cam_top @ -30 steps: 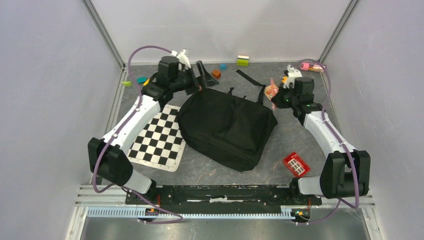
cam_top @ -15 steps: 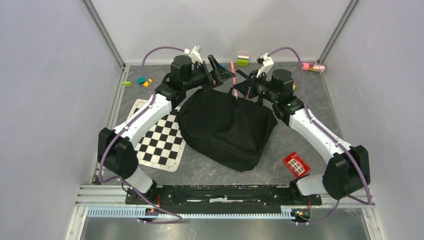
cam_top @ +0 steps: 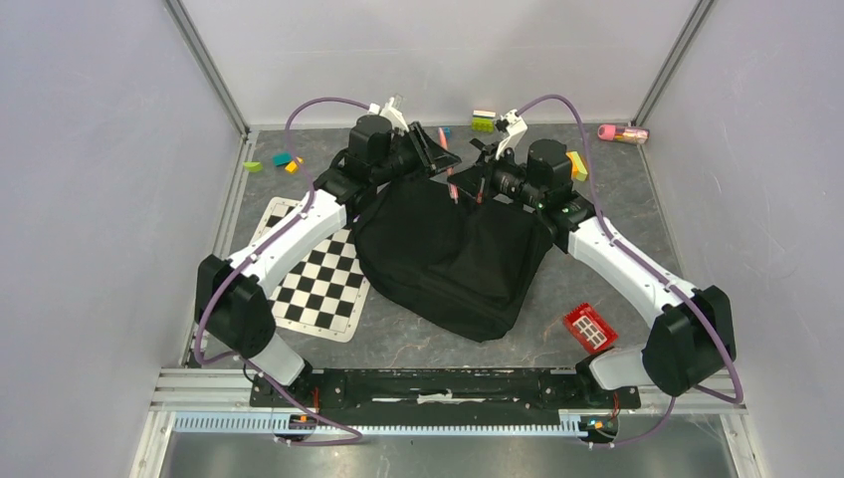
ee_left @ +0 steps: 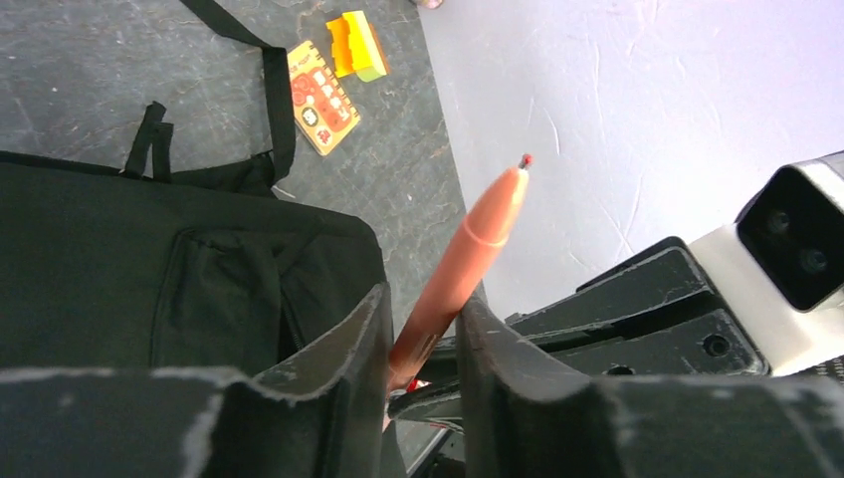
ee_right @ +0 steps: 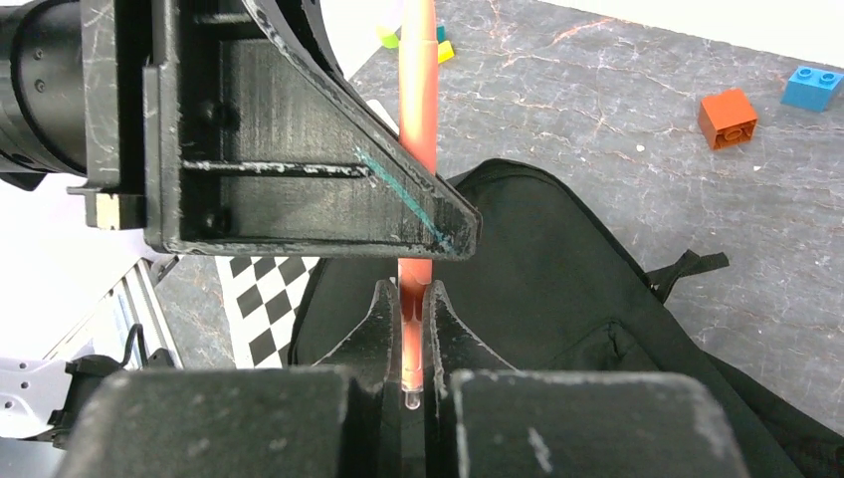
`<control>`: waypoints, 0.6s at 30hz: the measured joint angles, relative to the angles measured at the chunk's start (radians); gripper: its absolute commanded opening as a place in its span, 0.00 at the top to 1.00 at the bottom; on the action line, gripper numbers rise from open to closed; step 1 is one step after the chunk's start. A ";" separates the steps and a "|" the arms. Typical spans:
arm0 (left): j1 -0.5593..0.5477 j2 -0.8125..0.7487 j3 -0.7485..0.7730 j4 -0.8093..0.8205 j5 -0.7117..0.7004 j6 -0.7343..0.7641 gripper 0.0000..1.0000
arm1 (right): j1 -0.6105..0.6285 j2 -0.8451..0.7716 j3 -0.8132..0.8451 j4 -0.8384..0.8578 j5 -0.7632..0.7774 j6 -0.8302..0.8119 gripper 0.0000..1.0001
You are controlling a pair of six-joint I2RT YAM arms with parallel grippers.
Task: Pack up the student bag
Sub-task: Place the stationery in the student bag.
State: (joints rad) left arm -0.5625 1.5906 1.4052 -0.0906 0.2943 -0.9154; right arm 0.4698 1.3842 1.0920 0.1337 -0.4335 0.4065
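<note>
Over student bag point(cam_top: 448, 261), right tool point(ee_right: 406, 304) clamps pen point(ee_left: 466, 261), left tool point(ee_left: 423, 311) around it, grip unclear

Black student bag point(cam_top: 448, 254), black-and-white chequered mat point(cam_top: 316, 274), salmon-orange pen point(ee_left: 463, 259), red gridded crate point(cam_top: 589, 327), mottled grey table point(cam_top: 398, 344), purple cables point(cam_top: 318, 102).

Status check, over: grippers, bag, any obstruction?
Right gripper shut on orange pen. Left gripper around same pen, grip unconfirmed. Student bag lying on table below, no opening visible.
</note>
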 measured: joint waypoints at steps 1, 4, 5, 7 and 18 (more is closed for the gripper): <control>0.000 -0.002 0.000 -0.005 -0.008 0.000 0.81 | 0.002 0.000 0.002 0.000 0.000 -0.003 1.00; 0.000 -0.005 0.000 -0.034 -0.042 0.008 0.98 | 0.003 0.000 0.008 -0.002 0.001 -0.005 1.00; 0.002 -0.005 0.000 -0.035 -0.048 0.009 0.98 | 0.005 0.001 0.011 -0.005 0.003 -0.008 0.91; -0.001 -0.010 0.000 -0.047 -0.060 0.010 0.98 | 0.008 0.005 0.017 -0.014 0.004 -0.011 0.63; 0.041 -0.105 -0.061 -0.200 -0.110 0.091 0.98 | 0.021 0.006 0.032 -0.106 0.099 -0.084 0.15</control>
State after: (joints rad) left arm -0.5217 1.4857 1.3445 -0.2909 0.1841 -0.8242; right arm 0.4904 1.3899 1.1236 0.0277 -0.3347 0.3229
